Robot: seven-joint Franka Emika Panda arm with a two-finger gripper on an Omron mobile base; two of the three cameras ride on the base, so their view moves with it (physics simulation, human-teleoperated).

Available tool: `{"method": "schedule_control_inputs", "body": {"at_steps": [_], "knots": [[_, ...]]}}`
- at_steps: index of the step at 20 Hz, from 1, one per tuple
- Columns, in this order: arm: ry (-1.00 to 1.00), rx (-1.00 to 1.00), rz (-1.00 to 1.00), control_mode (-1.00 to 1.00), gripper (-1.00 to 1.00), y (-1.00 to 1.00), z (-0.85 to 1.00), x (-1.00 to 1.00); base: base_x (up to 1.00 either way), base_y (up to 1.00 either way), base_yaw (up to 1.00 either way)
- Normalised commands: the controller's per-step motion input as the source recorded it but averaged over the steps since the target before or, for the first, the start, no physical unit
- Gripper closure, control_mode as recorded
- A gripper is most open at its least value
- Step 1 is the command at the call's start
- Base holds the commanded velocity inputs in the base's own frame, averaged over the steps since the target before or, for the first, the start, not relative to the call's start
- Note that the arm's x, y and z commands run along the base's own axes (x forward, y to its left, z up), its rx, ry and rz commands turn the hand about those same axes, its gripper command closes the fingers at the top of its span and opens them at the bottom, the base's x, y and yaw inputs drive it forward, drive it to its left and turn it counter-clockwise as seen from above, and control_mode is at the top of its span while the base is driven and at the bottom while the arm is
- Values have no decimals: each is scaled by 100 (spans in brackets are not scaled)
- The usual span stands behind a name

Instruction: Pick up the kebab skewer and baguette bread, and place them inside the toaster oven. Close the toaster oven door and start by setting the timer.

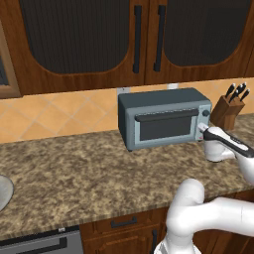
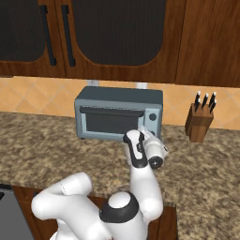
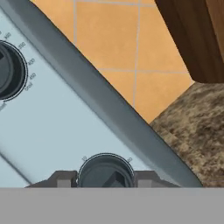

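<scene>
The grey-blue toaster oven stands on the counter against the tiled wall. Its door is shut, the bar handle along the top of the dark glass. My gripper is at the oven's right-side control panel. Its two fingertips sit tight on either side of the lower round knob. A second, larger knob lies further up the panel. The kebab skewer and the baguette bread are out of view.
A wooden knife block stands right of the oven, close to my hand. Speckled stone counter stretches left to a pale round rim. Dark wooden cabinets hang overhead.
</scene>
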Motion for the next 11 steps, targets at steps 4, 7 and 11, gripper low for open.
{"method": "schedule_control_inputs", "body": {"at_steps": [4, 7, 11], "knots": [[0, 21, -2, -100, 100, 0, -12, -1, 0, 0, 0], [0, 22, -4, -100, 100, 0, -10, 0, 0, 0, 0], [0, 22, -6, -100, 100, 0, -8, 0, 0, 0, 0]]}}
